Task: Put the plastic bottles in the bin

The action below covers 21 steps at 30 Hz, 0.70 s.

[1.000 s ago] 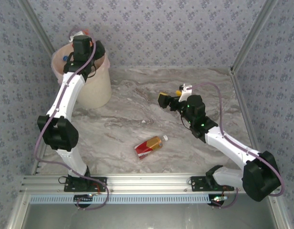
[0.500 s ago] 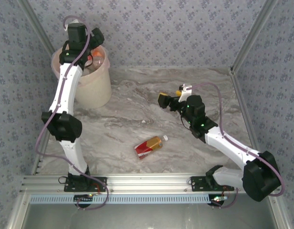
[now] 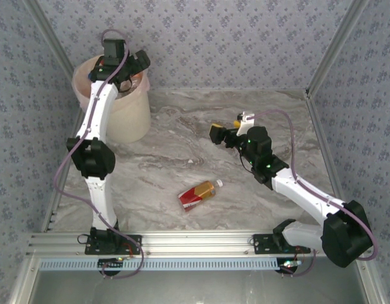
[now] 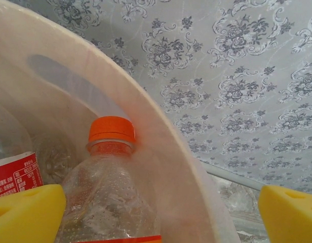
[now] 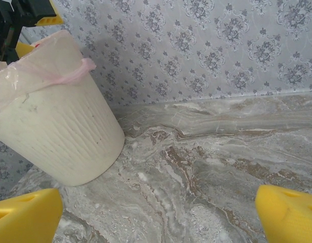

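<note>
Overhead view of a marbled grey worktop (image 3: 163, 158) walled in by flower-patterned paper. The bin (image 3: 130, 117), a cream-white tapering pail, stood in the far left corner, at about 10 o'clock from the worktop's middle. The left arm (image 3: 97, 126) reached up to it, and the left claw (image 3: 122, 73) hung over the bin's mouth. In the left wrist camera its yellow pads (image 4: 25, 212) sat at opposite edges of the view, spread wide and gripping nothing. Below and between them, inside the bin, a clear orange-capped bottle (image 4: 108, 177) stood upright against the inner wall, nearer the pad at 7 o'clock. Whether it touched that pad could not be told. At 9 o'clock from it, part of a red-labelled bottle (image 4: 14, 179) showed.

One loose bottle (image 3: 198, 194) lay on its side on the worktop, just nearer than centre, with a red and yellow label and its white cap pointing to 2 o'clock. It was well apart from the bin, at about 5 o'clock from the left claw. The right claw (image 3: 225, 128) hovered right of centre, pointing towards 10 o'clock, and the loose bottle lay at about 7 o'clock from it, near but not touching. In the right wrist camera its yellow pads (image 5: 24, 217) stood wide apart with bare worktop between them. There the bin showed at 10 o'clock, a pinkish bag (image 5: 70, 71) folded over its rim.
</note>
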Each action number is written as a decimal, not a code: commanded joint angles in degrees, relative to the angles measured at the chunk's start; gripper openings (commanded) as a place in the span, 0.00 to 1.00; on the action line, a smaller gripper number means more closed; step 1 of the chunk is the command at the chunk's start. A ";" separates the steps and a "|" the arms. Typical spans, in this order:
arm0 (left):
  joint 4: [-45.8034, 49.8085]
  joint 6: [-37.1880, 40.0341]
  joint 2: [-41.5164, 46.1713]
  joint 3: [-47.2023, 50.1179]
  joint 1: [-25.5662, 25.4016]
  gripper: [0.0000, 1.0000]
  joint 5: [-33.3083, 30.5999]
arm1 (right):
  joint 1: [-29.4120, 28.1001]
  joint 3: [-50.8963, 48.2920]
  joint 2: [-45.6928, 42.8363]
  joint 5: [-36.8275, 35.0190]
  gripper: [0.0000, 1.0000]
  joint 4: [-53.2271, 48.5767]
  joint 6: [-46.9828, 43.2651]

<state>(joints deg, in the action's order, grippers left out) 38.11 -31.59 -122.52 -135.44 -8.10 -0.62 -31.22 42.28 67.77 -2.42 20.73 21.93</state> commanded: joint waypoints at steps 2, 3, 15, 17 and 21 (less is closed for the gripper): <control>2.72 0.40 2.64 -0.09 -0.34 0.98 2.39 | -0.49 1.53 -0.62 -1.49 1.00 -1.07 -1.18; 2.67 0.95 3.41 -0.31 -0.34 0.98 2.51 | -0.42 1.37 -0.62 -1.59 1.00 -0.97 -1.19; 1.10 9.68 15.75 10.76 -5.28 0.98 3.81 | -0.27 -1.22 -1.01 -4.91 1.00 -0.32 -0.33; -2.94 11.52 18.94 15.91 -7.18 0.98 3.31 | -0.16 -1.50 -1.31 -5.60 1.00 -0.67 -0.31; -10.14 14.87 26.55 28.60 -11.00 0.98 3.08 | 0.08 -2.51 -2.29 -6.62 1.00 -1.31 -0.27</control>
<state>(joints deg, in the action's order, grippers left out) 33.74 -20.95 -100.03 -112.66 -17.45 2.55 -31.27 40.77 67.26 -6.74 20.05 21.58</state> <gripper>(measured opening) 0.976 0.999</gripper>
